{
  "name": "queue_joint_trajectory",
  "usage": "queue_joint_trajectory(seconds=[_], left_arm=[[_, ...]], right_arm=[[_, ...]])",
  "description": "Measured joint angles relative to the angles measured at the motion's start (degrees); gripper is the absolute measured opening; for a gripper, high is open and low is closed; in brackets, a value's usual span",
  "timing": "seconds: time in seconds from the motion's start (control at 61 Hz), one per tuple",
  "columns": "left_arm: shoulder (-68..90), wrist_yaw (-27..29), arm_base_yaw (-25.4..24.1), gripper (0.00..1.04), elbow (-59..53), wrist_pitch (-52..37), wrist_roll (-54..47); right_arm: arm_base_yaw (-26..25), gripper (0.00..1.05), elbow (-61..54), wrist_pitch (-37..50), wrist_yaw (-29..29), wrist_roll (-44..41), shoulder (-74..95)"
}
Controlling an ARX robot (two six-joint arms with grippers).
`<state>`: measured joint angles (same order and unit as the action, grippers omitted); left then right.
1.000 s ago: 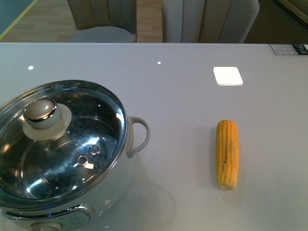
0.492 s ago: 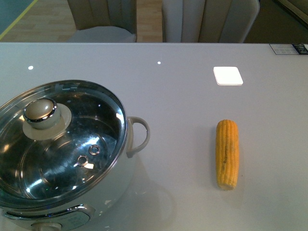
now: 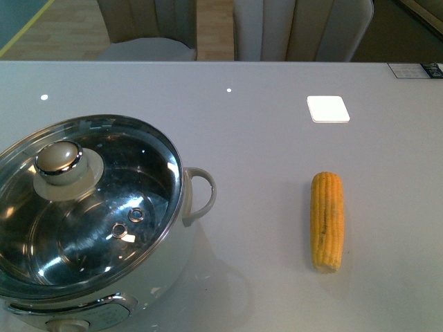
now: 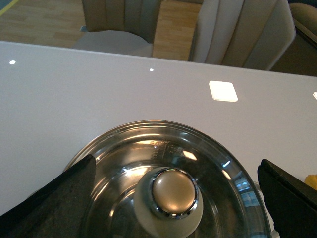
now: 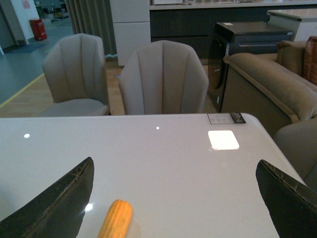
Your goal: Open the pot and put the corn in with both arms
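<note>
The white pot [image 3: 169,266] stands at the table's front left, closed by its glass lid [image 3: 131,187] with a beige knob [image 3: 58,158]. Its white loop handle [image 3: 201,194] points right. The corn [image 3: 327,220] lies lengthwise on the table to the right, apart from the pot. Neither arm shows in the front view. In the left wrist view my left gripper [image 4: 173,196] is open, its fingers [image 4: 54,203] wide on either side of the lid knob [image 4: 173,191]. My right gripper [image 5: 176,198] is open above the table, the corn [image 5: 115,218] near its one finger.
A small white square [image 3: 327,108] lies on the table behind the corn. Beige chairs [image 3: 297,28] stand along the far edge, and a sofa [image 5: 272,84] is off to the right. A dark label [image 3: 415,70] sits at the table's far right corner.
</note>
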<state>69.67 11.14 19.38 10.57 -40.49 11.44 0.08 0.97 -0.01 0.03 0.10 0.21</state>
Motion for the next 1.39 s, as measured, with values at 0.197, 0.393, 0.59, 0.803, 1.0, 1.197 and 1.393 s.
queue_joint_trajectory(seconds=[0.197, 0.393, 0.59, 0.803, 1.0, 1.197, 1.393], left_arm=[[20.1, 0.5, 1.0, 0.98, 3.9, -13.7, -3.7], [29.5, 1.4, 0.7, 0.98, 6.2, -18.4, -5.5], [35.1, 4.7, 1.1, 0.98, 8.0, -18.9, -5.5], [39.6, 7.0, 1.6, 0.98, 10.8, -19.1, -4.0], [40.7, 7.3, 2.3, 0.90, 11.8, -19.1, -3.0], [41.0, 7.6, 2.7, 0.60, 12.0, -19.2, -1.9], [41.1, 8.5, 2.9, 0.42, 12.0, -19.3, -1.2]], right_arm=[[0.0, 0.96, 0.0, 0.0, 0.0, 0.0, 0.0], [0.0, 0.96, 0.0, 0.0, 0.0, 0.0, 0.0], [0.0, 0.96, 0.0, 0.0, 0.0, 0.0, 0.0], [0.0, 0.96, 0.0, 0.0, 0.0, 0.0, 0.0], [0.0, 0.96, 0.0, 0.0, 0.0, 0.0, 0.0], [0.0, 0.96, 0.0, 0.0, 0.0, 0.0, 0.0], [0.0, 0.96, 0.0, 0.0, 0.0, 0.0, 0.0]])
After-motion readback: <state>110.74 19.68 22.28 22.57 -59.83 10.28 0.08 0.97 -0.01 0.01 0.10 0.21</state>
